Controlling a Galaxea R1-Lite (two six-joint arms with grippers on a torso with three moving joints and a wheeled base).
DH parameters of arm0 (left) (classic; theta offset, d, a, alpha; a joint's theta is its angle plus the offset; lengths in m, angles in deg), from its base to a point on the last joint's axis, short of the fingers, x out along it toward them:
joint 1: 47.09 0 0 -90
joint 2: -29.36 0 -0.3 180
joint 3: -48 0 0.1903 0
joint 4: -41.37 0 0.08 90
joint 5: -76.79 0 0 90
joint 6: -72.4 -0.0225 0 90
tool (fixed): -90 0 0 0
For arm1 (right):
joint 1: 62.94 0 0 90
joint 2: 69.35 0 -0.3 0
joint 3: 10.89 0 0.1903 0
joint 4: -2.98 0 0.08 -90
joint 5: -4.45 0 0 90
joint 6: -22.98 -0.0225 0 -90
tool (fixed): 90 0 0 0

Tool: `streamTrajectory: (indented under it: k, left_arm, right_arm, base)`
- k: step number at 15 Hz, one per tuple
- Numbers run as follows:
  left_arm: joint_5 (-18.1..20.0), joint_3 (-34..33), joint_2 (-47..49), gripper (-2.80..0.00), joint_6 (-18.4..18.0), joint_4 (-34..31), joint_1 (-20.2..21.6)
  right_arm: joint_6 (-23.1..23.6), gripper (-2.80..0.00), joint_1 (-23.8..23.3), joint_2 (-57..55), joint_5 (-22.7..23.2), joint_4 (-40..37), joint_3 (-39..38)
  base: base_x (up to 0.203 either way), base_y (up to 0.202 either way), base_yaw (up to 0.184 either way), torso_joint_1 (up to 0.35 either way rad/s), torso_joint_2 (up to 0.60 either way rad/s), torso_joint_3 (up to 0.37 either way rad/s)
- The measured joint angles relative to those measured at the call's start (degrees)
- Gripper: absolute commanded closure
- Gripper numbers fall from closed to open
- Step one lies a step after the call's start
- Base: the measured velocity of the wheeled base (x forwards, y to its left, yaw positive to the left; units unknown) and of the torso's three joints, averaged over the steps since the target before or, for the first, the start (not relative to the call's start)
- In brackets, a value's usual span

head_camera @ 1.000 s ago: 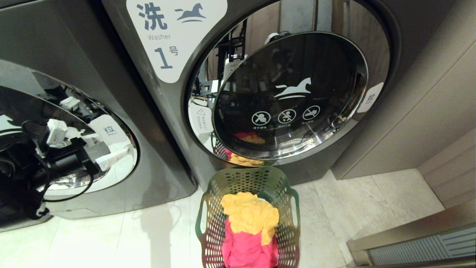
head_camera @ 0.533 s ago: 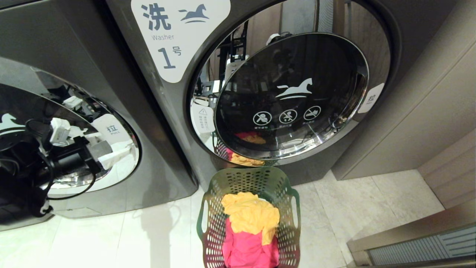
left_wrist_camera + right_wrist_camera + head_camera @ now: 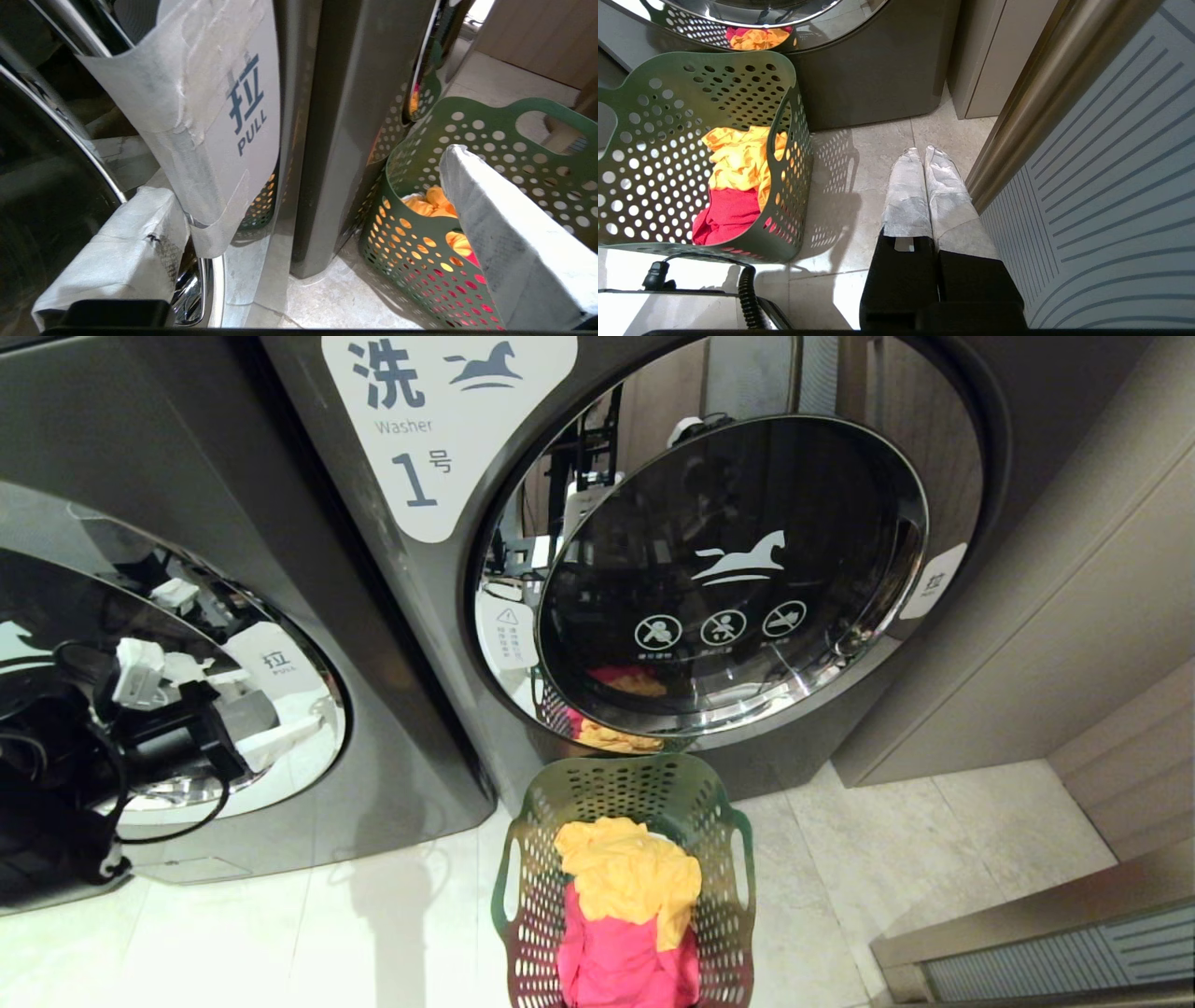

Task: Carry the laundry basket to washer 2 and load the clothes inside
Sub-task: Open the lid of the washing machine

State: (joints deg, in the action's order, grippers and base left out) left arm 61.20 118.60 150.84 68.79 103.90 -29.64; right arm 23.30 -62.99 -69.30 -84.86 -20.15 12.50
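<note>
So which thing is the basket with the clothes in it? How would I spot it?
Find the big dark grey washer with the numeral 1 label and its shiny round glass door. On the pale tiled floor just below that door stands the dark green plastic laundry basket. Nothing else nearby has walls dotted with round holes, two handle loops, and yellow-orange and pink-red clothes heaped inside.

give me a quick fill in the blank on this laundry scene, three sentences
1. The washer directly behind the laundry basket bears the numeral ____.
2. The topmost garment in the basket is yellow-orange; the one under it is ____.
3. The white sticker near the left pincer reads ____ in English.

Missing words: 1; pink-red; PULL
</note>
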Motion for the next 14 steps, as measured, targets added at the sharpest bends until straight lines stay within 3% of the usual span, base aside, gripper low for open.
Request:
streamTrajectory:
  k: [5,7,11,14]
  left_arm:
    - [2.89,-4.17,-1.35,-2.80,-0.13,1.09,0.00]
    - [6.88,-6.23,-2.08,-2.80,-0.16,0.55,0.07]
    - [6.33,-7.50,-3.12,-2.80,-0.41,0.70,0.57]
    - [7.02,-7.45,-3.38,-2.80,-0.33,0.73,4.43]
  right_arm:
    - [-0.02,0.00,0.00,0.02,-0.02,0.00,0.00]
    - [-0.02,0.00,0.00,0.02,-0.01,0.00,0.00]
    - [0.01,0.00,0.05,0.02,0.00,0.00,0.00]
    - [-0.02,0.00,0.00,0.02,0.00,0.00,0.00]
  base:
    - [0.000,0.000,0.000,0.000,0.00,0.000]
    - [0.000,0.000,0.000,0.000,0.00,0.000]
    - [0.000,0.000,0.000,0.000,0.00,0.000]
    - [0.000,0.000,0.000,0.000,0.00,0.000]
